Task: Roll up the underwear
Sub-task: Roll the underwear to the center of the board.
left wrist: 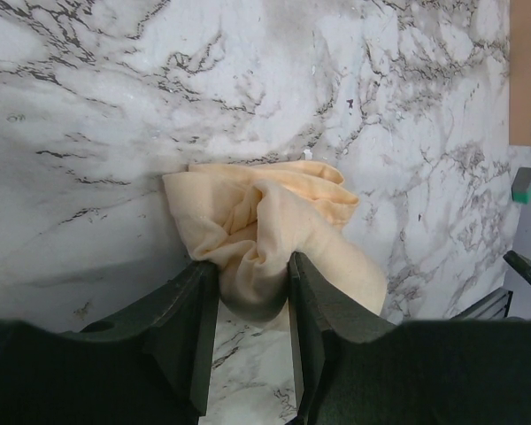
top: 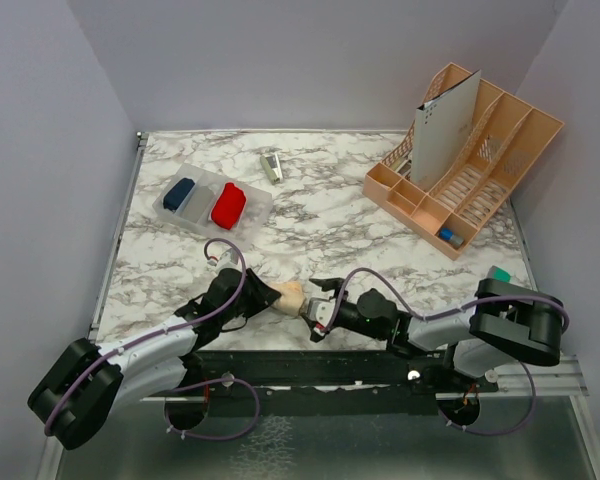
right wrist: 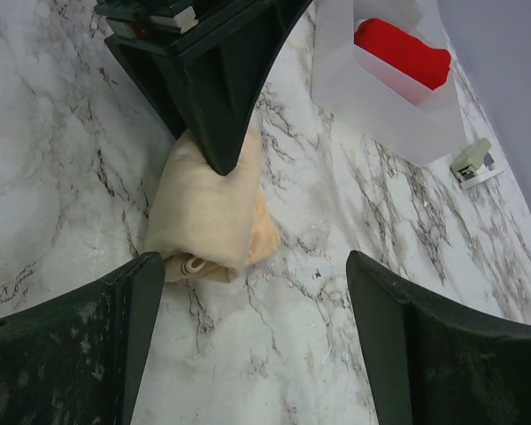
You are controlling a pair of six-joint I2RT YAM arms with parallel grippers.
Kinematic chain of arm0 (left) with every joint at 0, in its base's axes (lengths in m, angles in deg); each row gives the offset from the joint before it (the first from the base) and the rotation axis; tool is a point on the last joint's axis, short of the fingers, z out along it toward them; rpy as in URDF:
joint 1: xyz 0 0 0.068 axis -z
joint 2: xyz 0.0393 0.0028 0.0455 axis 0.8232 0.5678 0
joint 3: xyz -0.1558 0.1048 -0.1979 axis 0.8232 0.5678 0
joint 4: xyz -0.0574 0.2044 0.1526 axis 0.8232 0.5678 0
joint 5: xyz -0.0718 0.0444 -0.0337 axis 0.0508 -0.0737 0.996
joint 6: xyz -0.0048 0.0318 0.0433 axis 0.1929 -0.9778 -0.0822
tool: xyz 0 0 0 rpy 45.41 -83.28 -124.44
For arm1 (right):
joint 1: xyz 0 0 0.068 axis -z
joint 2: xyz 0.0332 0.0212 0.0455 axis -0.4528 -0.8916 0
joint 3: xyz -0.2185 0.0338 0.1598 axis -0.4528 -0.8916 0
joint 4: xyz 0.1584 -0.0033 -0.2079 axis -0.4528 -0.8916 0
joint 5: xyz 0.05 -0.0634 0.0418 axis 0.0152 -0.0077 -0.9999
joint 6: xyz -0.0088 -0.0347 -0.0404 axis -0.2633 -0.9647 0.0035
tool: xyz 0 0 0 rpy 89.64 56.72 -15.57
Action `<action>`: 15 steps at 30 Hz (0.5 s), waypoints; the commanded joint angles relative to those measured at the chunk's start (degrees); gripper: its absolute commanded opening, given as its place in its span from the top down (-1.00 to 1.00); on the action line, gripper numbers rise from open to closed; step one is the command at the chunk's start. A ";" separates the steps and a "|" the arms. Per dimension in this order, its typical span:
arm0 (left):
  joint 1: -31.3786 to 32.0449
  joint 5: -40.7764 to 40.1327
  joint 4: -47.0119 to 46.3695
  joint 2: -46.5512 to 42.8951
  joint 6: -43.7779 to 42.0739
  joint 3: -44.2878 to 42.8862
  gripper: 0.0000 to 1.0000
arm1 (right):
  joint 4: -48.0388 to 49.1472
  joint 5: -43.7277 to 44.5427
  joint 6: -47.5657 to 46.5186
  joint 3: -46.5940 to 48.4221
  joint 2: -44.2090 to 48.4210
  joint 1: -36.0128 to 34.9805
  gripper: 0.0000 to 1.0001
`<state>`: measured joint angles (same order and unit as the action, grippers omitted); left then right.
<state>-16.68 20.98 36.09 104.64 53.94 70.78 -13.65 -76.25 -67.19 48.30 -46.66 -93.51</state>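
Observation:
A peach-beige underwear bundle [top: 291,296] lies rolled on the marble table [top: 320,220] near its front edge. My left gripper [left wrist: 252,285] is shut on one end of it, and cloth [left wrist: 265,221] bulges out beyond the fingers. In the right wrist view the roll [right wrist: 208,208] lies under the left gripper's dark fingers [right wrist: 221,97]. My right gripper [right wrist: 255,266] stands open just in front of the roll's other end, with its left finger [right wrist: 115,310] beside the cloth. A rolled bright red underwear [top: 228,205] sits in a clear tray [top: 263,203].
The tray also holds a blue roll [top: 179,192] and a grey one [top: 198,200]. A small stapler-like object [top: 271,166] lies behind it. A peach desk organizer [top: 480,190] with an upright white card [top: 445,130] stands at the back right. A green item [top: 500,272] sits by the right edge.

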 commanded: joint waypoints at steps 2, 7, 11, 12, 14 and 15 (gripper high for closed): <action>-0.19 -0.88 9.31 0.82 -2.50 0.82 0.22 | -0.94 3.39 -3.63 0.69 -2.30 -2.09 -0.66; -0.21 -0.88 9.49 1.13 -2.67 0.53 0.22 | -1.34 2.12 -3.28 1.49 -4.10 -3.39 -0.63; -0.16 -0.88 9.58 1.11 -2.77 0.62 0.22 | -1.25 0.51 -3.33 2.93 -5.66 -4.10 -0.64; -0.16 -0.88 9.58 1.07 -2.77 0.62 0.22 | -1.25 0.16 -3.36 3.63 -6.22 -4.23 -0.64; -0.20 -0.88 9.67 1.06 -2.77 0.62 0.22 | -1.25 -0.34 -3.28 5.10 -7.54 -4.49 -0.64; -0.15 -0.88 9.67 0.99 -2.77 0.62 0.22 | -1.18 -0.53 -3.38 5.84 -8.36 -4.58 -0.64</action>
<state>-16.68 20.98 37.08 104.46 53.67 70.38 -14.24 -75.03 -69.77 51.06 -52.50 -97.34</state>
